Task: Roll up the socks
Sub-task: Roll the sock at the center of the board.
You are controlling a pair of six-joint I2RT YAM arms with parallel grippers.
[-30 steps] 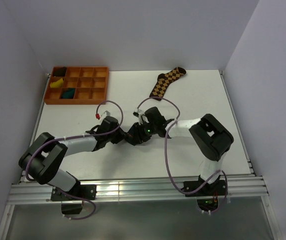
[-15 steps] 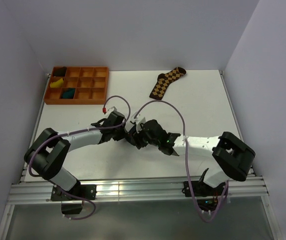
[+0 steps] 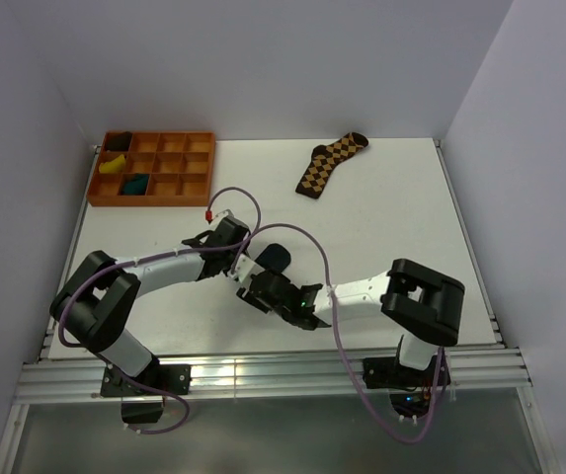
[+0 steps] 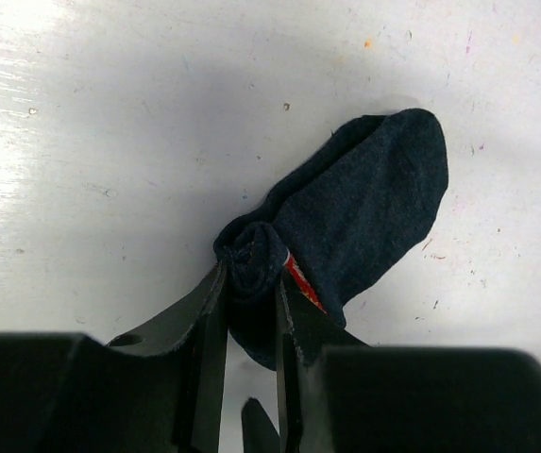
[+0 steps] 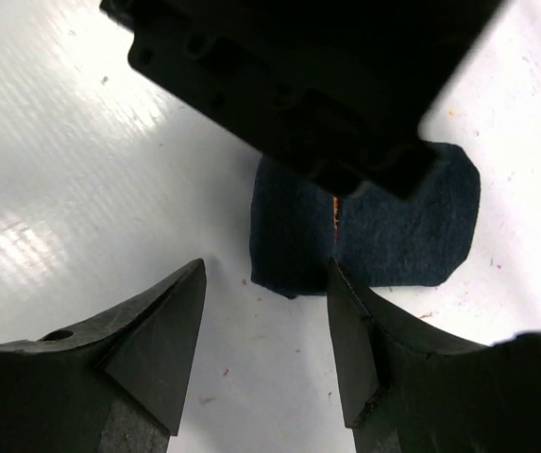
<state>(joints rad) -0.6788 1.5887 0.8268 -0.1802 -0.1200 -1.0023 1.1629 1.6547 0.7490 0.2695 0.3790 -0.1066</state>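
Pale walls are enclosing a white worktop [image 3: 401, 207], scuffed and speckled in the wrist views. Near its middle, just ahead of the two arms, a short dark navy fabric sock [image 4: 364, 208] is lying mostly flat, its rounded end pointing away from the left gripper [image 4: 249, 283]. The near end of the sock is coiling into a tight little roll, and a sliver of red is showing at the edge beside that roll. The left gripper's fingers [image 4: 209, 316] are standing narrowly apart and pinching the roll from both sides.

The right gripper [image 5: 265, 311] is hovering low over bare worktop just beside the sock's edge. Its fingers [image 5: 161, 340] are spreading wide and holding nothing, one tip sitting close to the sock's border. In that wrist view the black body of the left gripper is covering part of the fabric.

At the far left an orange plastic compartment tray [image 3: 151, 200] is carrying a yellow bundle [image 3: 113, 165] and a teal bundle [image 3: 136, 183] in separate cells. Well apart, toward the far edge, a brown-and-orange diamond-patterned sock [image 3: 328, 163] is lying flat.
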